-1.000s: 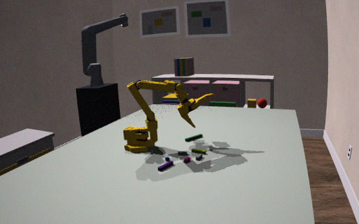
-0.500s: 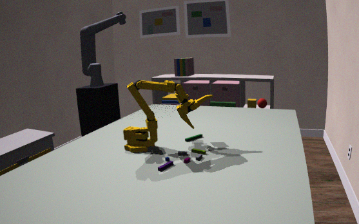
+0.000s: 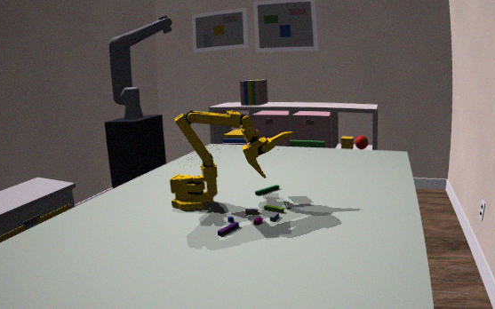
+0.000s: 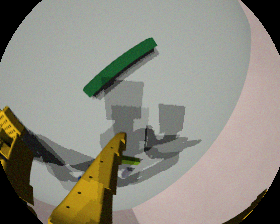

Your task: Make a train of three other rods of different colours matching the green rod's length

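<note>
End effector (image 3: 271, 153) yellow, blocky, jaws wide apart, empty, above slim square-edged green rod (image 3: 267, 190), smooth pale table (image 3: 350, 249)

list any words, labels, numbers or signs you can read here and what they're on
None can be read.
The two wall boards show only coloured patches, no letters.
The books on the shelf unit show plain coloured spines.
The rods, such as the green rod and the purple rod, bear no marks.
The yellow arm and its open hand carry no label.
</note>
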Tool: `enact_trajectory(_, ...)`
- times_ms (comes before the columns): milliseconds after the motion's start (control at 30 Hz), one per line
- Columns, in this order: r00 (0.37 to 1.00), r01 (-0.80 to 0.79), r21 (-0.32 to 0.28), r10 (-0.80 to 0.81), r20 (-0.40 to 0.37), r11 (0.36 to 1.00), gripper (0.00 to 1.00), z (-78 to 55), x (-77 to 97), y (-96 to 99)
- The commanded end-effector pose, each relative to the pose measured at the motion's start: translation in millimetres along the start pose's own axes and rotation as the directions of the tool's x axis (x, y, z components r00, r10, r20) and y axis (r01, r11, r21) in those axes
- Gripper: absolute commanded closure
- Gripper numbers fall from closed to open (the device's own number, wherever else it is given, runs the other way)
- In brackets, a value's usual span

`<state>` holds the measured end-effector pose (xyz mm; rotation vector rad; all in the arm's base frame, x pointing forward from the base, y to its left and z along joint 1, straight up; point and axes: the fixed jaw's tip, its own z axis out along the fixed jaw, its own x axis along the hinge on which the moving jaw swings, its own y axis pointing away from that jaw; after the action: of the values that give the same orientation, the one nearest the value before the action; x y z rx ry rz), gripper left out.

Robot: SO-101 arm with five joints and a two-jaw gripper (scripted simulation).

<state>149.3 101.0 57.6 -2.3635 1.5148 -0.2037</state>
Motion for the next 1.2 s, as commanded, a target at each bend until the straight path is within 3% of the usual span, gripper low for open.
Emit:
enact_trajectory(0, 1.0, 0.011, 0.036, -0.011, 0.007, 0.999, 0.0, -6.2, -1.1, -6.3)
enact_trajectory(333, 0.999, 0.031, 0.046, -0.031, 0.007, 0.998, 0.0, -10.4, -1.2, -8.0)
enact_trajectory(367, 1.0, 0.026, 0.0, -0.026, 0.001, 1.0, 0.0, -4.0, 0.1, 0.2)
enact_trajectory(900, 0.998, 0.057, 0.021, -0.057, 0.003, 0.998, 0.0, -11.3, -0.2, -3.4)
enact_trajectory(933, 0.999, 0.051, -0.027, -0.051, -0.002, 0.998, 0.0, -4.7, 1.1, 5.0)
enact_trajectory(1167, 0.997, 0.071, -0.034, -0.071, 0.002, 0.997, 0.0, -10.0, -1.0, 6.1)
